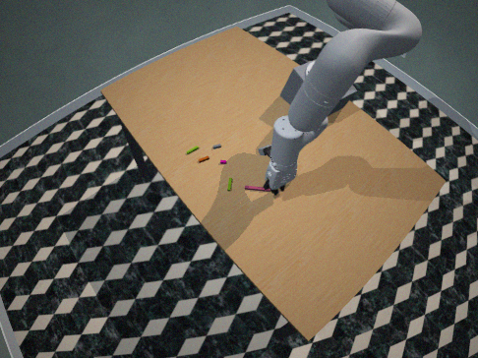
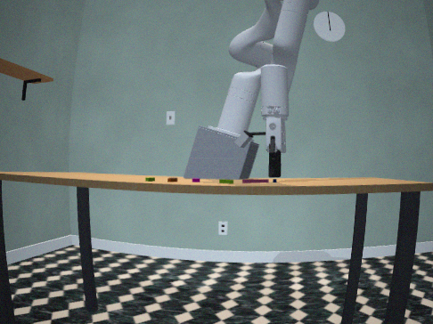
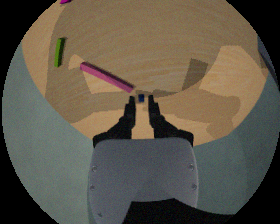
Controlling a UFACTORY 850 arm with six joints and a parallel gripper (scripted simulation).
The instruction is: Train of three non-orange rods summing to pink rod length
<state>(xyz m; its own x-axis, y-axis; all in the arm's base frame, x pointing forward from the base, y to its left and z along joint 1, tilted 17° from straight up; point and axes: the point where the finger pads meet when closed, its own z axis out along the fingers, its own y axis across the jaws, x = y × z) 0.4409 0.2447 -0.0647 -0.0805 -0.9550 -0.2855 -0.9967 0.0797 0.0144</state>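
Observation:
The long pink rod (image 1: 258, 188) lies flat on the table; it also shows in the side view (image 2: 255, 181) and the wrist view (image 3: 106, 76). A tiny blue rod (image 3: 141, 98) (image 2: 274, 181) lies at the pink rod's right end, on the table. My gripper (image 1: 275, 189) points straight down over the blue rod, with its tips (image 2: 274, 174) just above the table. The fingers stand a little apart, with the blue rod in the gap between the tips. They do not clamp it. In the top view the gripper hides the blue rod.
A greenish rod (image 1: 229, 184) lies left of the pink rod. Further left lie a short magenta rod (image 1: 223, 161), an orange rod (image 1: 204, 159), a grey rod (image 1: 216, 147) and another greenish rod (image 1: 192, 149). The arm's grey base (image 2: 220, 153) stands behind.

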